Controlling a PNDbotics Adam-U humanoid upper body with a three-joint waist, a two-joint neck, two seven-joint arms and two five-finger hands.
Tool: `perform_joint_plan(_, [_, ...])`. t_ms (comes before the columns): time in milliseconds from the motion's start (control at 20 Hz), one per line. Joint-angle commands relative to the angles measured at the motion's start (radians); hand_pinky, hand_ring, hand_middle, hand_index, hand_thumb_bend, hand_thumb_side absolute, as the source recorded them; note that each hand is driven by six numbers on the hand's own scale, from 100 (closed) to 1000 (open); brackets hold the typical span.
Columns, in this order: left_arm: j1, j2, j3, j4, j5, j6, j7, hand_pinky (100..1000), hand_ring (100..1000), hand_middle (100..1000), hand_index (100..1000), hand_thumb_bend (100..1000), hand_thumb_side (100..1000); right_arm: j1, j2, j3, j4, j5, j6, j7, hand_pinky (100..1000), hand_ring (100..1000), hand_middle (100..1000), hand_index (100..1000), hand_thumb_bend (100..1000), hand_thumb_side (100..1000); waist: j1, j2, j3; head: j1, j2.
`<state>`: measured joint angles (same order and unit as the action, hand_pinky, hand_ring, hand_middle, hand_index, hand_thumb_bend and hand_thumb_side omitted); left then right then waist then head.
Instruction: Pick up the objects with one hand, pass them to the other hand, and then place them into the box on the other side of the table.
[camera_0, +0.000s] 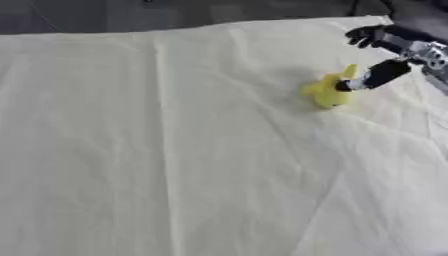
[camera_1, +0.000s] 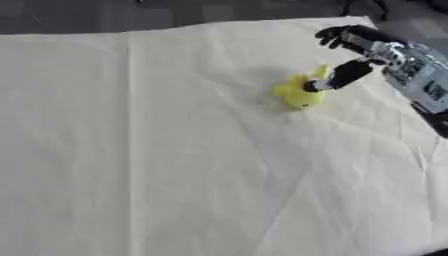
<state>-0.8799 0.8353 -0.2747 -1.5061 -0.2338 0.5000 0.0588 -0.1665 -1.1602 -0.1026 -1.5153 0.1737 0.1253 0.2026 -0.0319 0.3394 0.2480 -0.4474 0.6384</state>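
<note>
— Where the left eye view shows it, which way does the yellow toy (camera_0: 331, 91) lie from the right hand (camera_0: 381, 55)?

— Just below-left, a fingertip touching it; the other fingers are spread and grasp nothing.

— And the right eye view?

— Same: small, yellow, lumpy, its thin end pointing up toward that hand, on the cream-covered table (camera_1: 175, 165). No left hand in view.

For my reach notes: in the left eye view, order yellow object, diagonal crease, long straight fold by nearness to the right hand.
1. yellow object, at the right hand.
2. diagonal crease, centre-right.
3. long straight fold, left.
</note>
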Motion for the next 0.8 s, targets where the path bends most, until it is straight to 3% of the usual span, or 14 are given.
perform_joint_plan(50, [-0.018,0.037,0.014,-0.011,0.005,0.01,0.007,799,712,696,766,181,386,0.0,-0.024,-0.005,0.005,0.026,-0.002,0.029,935,894,848,950,627,333,-0.008,0.0,0.003,-0.008,-0.015])
perform_joint_plan(350, [-0.021,0.035,0.013,-0.015,0.013,0.015,0.01,797,709,693,763,177,386,0.002,-0.007,0.011,0.033,0.099,0.032,0.018,936,886,828,939,584,322,-0.003,0.011,0.013,-0.015,-0.026])
perform_joint_plan(550, [-0.023,0.032,0.014,-0.015,0.018,0.019,0.014,796,707,691,760,171,386,0.004,0.008,0.022,0.04,0.079,0.038,0.004,932,880,794,896,552,286,-0.003,0.015,0.018,-0.017,-0.028])
perform_joint_plan(650, [-0.021,0.032,0.014,-0.016,0.02,0.021,0.014,797,709,693,760,171,392,0.004,0.012,0.027,0.04,0.059,0.038,-0.005,929,865,726,825,500,203,-0.003,0.016,0.019,-0.015,-0.028])
perform_joint_plan(700, [-0.02,0.032,0.014,-0.015,0.021,0.022,0.013,796,708,692,759,167,394,0.004,0.013,0.029,0.04,0.049,0.041,-0.015,924,842,622,751,438,107,-0.003,0.016,0.019,-0.014,-0.026])
perform_joint_plan(800, [-0.017,0.032,0.016,-0.013,0.023,0.025,0.014,795,705,689,756,163,393,0.005,0.015,0.032,0.039,0.026,0.053,-0.041,920,794,518,687,385,100,-0.004,0.014,0.019,-0.013,-0.02])
